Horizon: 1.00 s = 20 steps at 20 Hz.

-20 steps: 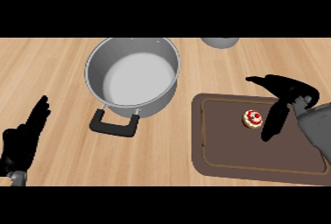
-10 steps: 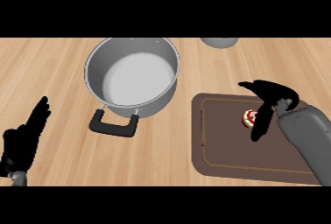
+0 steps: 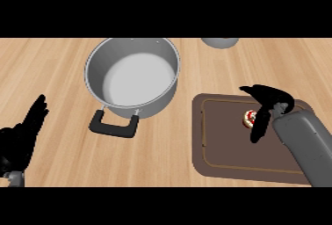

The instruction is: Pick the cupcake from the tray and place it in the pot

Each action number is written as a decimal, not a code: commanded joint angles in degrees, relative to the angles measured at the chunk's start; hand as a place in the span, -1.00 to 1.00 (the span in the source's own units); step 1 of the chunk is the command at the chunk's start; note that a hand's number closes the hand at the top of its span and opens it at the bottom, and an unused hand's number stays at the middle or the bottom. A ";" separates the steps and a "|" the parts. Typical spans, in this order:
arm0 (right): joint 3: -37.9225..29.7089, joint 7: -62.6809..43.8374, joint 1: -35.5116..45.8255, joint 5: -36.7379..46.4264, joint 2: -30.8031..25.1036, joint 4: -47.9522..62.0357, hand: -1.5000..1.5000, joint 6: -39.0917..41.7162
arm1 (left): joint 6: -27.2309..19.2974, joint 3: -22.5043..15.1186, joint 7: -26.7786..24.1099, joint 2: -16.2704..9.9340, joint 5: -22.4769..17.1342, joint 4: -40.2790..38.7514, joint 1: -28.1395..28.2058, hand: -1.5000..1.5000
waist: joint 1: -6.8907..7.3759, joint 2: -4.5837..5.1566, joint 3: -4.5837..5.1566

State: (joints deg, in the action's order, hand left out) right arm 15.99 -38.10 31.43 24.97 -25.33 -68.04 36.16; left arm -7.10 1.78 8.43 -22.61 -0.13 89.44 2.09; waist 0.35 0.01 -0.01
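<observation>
- Looking steeply down at a light wooden counter (image 3: 175,145), plank grain running roughly top to bottom across the whole view.
- Nothing of the room beyond the countertop shows; the wood fills the view edge to edge.
- My right hand (image 3: 269,99) sits over the upper right part of the brown tray (image 3: 220,154), grey forearm coming in from the lower right corner.
- Right hand state: fingers arched over and pointing down, thumb side dropping along the cupcake's right edge. Curling around the cupcake, but I cannot tell if they are touching it.
- Cupcake (image 3: 249,118) is on the tray, upper right area, just left of my down-pointing finger. Pale frosting with red on top; partly hidden by my hand.
- Tray is dark brown, rounded corners, thin lighter line inset around its border. It lies flat on the counter at the right side, its right end covered by my forearm.
- Grey pot (image 3: 133,74) stands on the counter up and to the left of the tray, well apart from the cupcake. Inside is pale and bare.
- Pot's black handle (image 3: 115,125) sticks out toward the lower left, held up off the wood.
- My left hand (image 3: 23,136) rests at the left edge, fingers straight and pointing up, holding nothing.
- Grey round object (image 3: 219,41) is cut off at the top edge, right of the pot; cannot tell what it is.
</observation>
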 commanded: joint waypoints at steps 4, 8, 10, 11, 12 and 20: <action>0.35 5.76 -1.25 5.17 1.14 2.90 1.00 2.29 | 1.63 0.47 -0.39 2.19 1.59 2.01 2.44 0.00 | 0.17 0.01 -0.01; 0.39 11.37 -2.99 8.51 1.08 0.49 1.00 0.57 | 1.33 1.83 0.61 3.04 2.88 -0.21 -1.50 0.00 | -0.14 0.00 0.00; -1.22 9.69 -3.03 9.13 3.01 -0.23 1.00 1.23 | 3.66 3.84 -2.95 2.71 2.45 -4.64 -1.34 0.00 | -0.20 0.00 0.01; -3.01 9.74 0.60 9.38 2.66 1.97 1.00 2.98 | 4.00 3.08 -0.75 3.20 2.39 1.53 2.40 0.00 | 0.07 -0.02 0.00; -1.58 15.09 -0.69 11.70 2.80 6.26 1.00 -1.42 | 2.39 2.22 0.35 3.73 4.46 -2.38 -3.09 0.00 | -0.02 0.08 -0.01; 20.24 0.08 8.65 10.36 24.97 -4.32 1.00 -9.46 | 5.39 -0.78 -0.95 3.86 3.25 -1.20 -4.59 0.00 | 8.31 0.62 0.09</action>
State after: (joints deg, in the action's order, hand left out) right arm 28.08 -34.75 36.04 36.59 -6.06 -70.75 30.96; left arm -2.65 2.66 7.29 -19.34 3.01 87.98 -0.30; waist 4.89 0.14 0.12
